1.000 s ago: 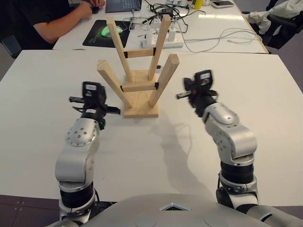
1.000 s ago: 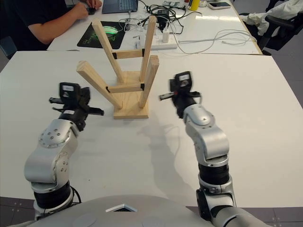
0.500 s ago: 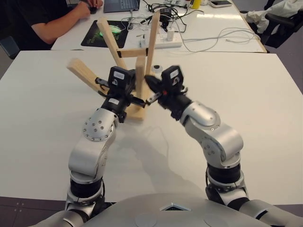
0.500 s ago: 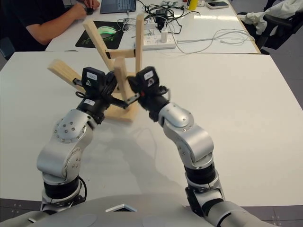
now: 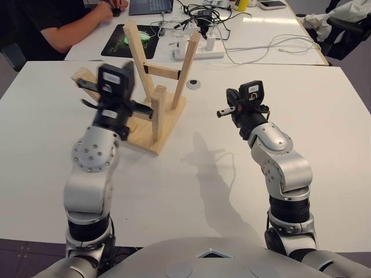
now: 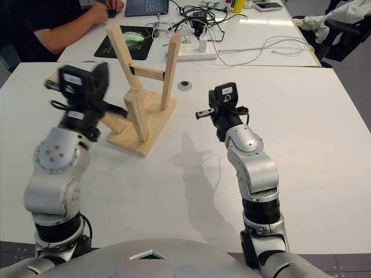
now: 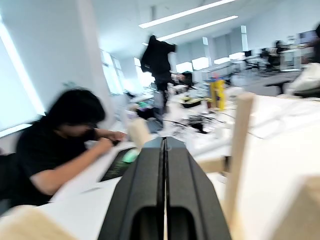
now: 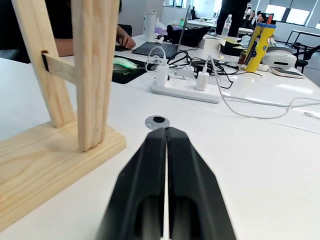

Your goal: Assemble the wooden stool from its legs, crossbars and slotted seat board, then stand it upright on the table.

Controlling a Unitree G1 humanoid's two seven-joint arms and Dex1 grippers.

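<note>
A: Big white table (image 5: 324, 150) first, and on its far left part sits the stool (image 5: 152, 119), all in one piece but upside down

B: Right, seat board (image 5: 168, 128) down on the tabletop, legs (image 5: 188, 66) pointing up and splayed, a crossbar (image 5: 164, 72) bridging the back pair. So the job left, I'd say, is the flip

A: And here's what that turns on. The stool lies between the arms but far closer to the left one. The left gripper (image 5: 111, 95) is up at leg height, just beside the outer leg, while the right gripper (image 5: 225, 112) hangs well apart to the stool's right, its tip aimed past the stool toward the table's far edge

B: Jaws?

A: Both pairs pressed together, nothing in them. The wrist views show one thin seam down each

B: So either would have to part before taking a leg. The legs' long axis runs up and a bit outward, so a sideways bite looks natural

A: Room to roll it: bare tabletop toward the robot and to the right. The far edge is near, with a small round cable port (image 5: 193, 84) just behind the seat board
</note>
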